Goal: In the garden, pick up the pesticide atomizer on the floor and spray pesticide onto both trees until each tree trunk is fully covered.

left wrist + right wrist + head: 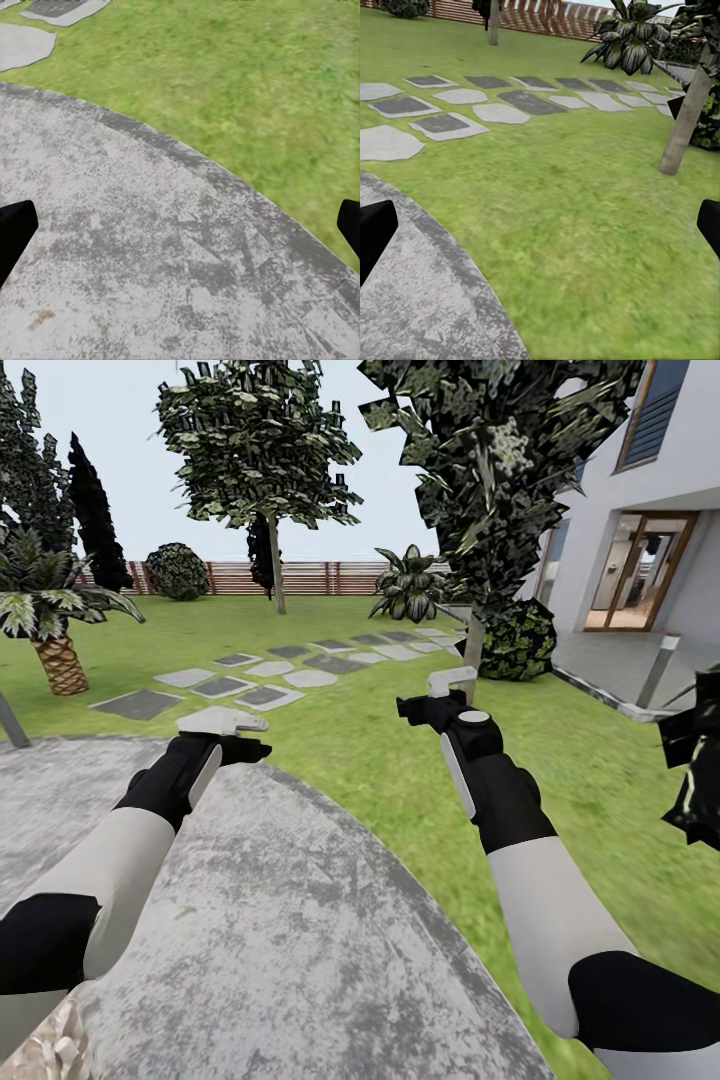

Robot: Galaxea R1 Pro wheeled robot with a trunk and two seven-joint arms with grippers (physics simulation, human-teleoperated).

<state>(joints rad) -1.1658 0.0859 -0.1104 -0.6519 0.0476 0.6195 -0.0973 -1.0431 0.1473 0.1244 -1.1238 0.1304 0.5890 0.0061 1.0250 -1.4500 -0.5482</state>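
Near tree (500,450): crown cut off by the top edge, and its trunk (474,645) partly hidden behind the right gripper (440,695). Far tree (262,445) is small; its bark can't be made out. House (640,540) is cropped at the right edge. Both wrist views catch just dark fingertips (15,236) at the edges.

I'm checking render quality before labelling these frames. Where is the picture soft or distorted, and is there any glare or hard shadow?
Head view: flat, even light, no glare, no cast shadows under the trees; straight house edges lean at the frame's side. Both wrist views: lawn texture smeared and soft; paved pad blotchy.
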